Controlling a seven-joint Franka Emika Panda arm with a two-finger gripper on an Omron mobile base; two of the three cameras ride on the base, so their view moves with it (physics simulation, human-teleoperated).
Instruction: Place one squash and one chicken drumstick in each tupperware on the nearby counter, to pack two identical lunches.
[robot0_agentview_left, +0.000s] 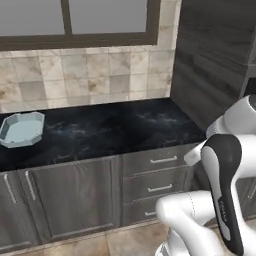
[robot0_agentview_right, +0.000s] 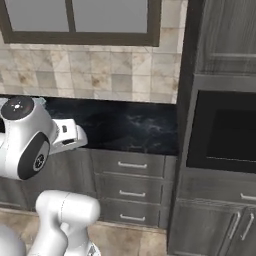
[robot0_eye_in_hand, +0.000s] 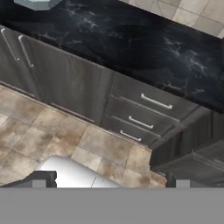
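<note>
A pale-blue octagonal tupperware (robot0_agentview_left: 20, 129) sits empty at the left end of the black counter (robot0_agentview_left: 115, 127). In the hand view the tupperware (robot0_eye_in_hand: 37, 3) is cut off by the top edge, above the counter (robot0_eye_in_hand: 131, 41). My gripper (robot0_eye_in_hand: 110, 183) hangs out in front of the cabinets, well back from the counter and above the floor. Its two dark fingertips (robot0_eye_in_hand: 38, 181) stand wide apart with nothing between them, so it is open. The squash and the chicken drumstick are out of view.
Dark grey cabinet doors (robot0_agentview_left: 70, 195) and a stack of drawers (robot0_agentview_left: 160, 175) run under the counter. A tall dark cabinet with a built-in microwave (robot0_agentview_right: 225, 132) closes the counter's right end. A beige tiled wall and window are behind. Tan floor tiles (robot0_eye_in_hand: 52, 135) lie below.
</note>
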